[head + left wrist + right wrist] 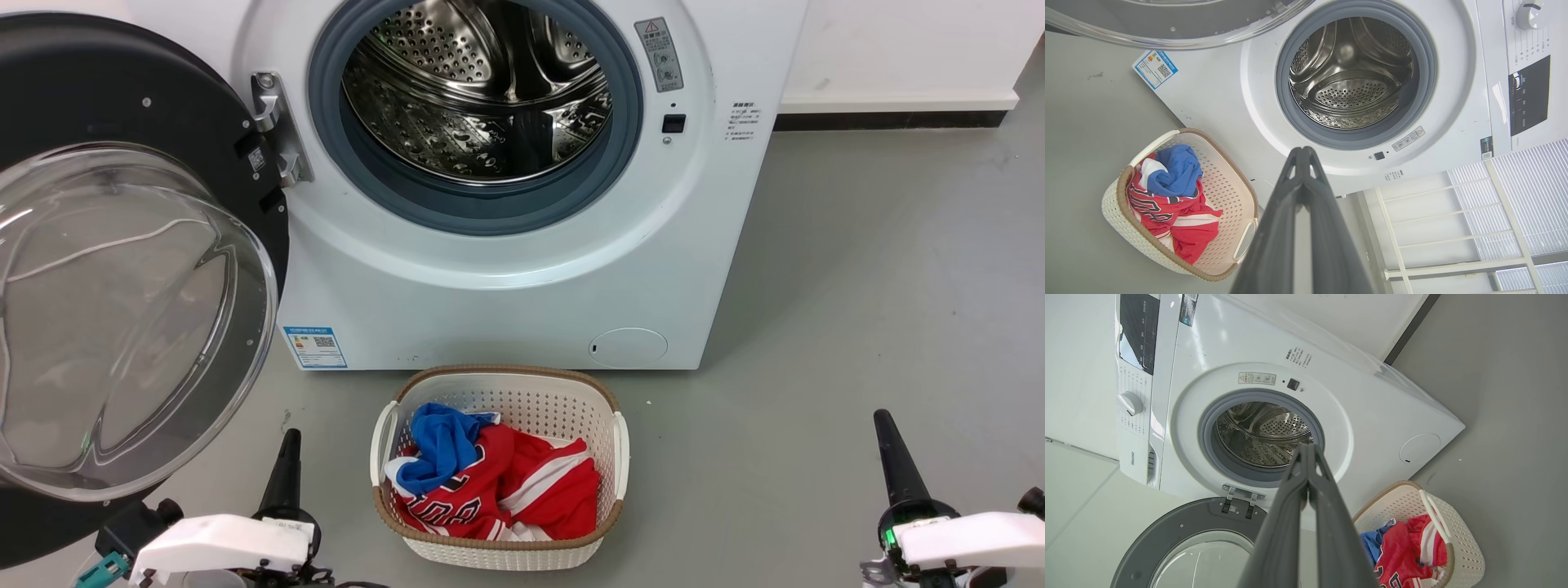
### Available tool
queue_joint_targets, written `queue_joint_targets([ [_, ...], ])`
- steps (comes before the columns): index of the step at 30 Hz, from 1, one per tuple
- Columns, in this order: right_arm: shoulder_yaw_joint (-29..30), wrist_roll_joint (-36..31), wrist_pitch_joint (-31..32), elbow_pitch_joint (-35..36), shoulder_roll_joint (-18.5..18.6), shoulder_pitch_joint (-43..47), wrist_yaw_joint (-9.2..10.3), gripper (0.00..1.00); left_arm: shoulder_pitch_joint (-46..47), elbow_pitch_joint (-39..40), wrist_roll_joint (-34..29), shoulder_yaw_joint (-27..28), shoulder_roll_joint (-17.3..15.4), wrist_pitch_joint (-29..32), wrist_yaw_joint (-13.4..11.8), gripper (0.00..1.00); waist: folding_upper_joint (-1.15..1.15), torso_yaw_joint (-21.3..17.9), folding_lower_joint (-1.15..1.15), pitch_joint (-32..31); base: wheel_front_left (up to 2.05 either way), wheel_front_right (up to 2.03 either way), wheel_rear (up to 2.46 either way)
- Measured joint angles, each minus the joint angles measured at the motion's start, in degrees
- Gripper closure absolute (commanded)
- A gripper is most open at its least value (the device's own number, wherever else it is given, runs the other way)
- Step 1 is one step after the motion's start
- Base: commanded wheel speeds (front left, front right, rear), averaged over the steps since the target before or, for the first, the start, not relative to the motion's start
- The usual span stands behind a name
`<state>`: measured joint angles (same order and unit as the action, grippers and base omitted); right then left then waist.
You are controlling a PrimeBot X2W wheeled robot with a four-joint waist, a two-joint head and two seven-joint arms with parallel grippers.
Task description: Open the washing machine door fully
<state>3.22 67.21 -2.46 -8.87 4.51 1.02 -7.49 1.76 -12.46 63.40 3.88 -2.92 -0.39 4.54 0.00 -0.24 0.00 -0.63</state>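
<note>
This is a laundry corner, most likely in a home. A white boxy front-loading washing machine (506,310) fills the upper middle of the head view. Its perforated steel drum (482,98) is exposed, with the large round black door with a clear glass bowl (122,106) swung wide at the left. At the lower middle, a cream perforated plastic laundry basket (498,559) holds red and blue sports clothes (539,490). The smooth grey floor (882,286) meets a plain white wall (898,49) with a dark skirting strip (890,121) at the upper right.
</note>
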Motion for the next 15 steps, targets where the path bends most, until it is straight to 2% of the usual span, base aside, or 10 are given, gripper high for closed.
queue_joint_targets([
  [15,0.3,8.9,2.4,-1.6,0.0,-2.3,0.0,1.0,1.2,-0.5,9.4,0.8,0.0,2.3,1.0,1.0,0.0,0.1,0.0,0.2,0.0,0.0,0.0],
])
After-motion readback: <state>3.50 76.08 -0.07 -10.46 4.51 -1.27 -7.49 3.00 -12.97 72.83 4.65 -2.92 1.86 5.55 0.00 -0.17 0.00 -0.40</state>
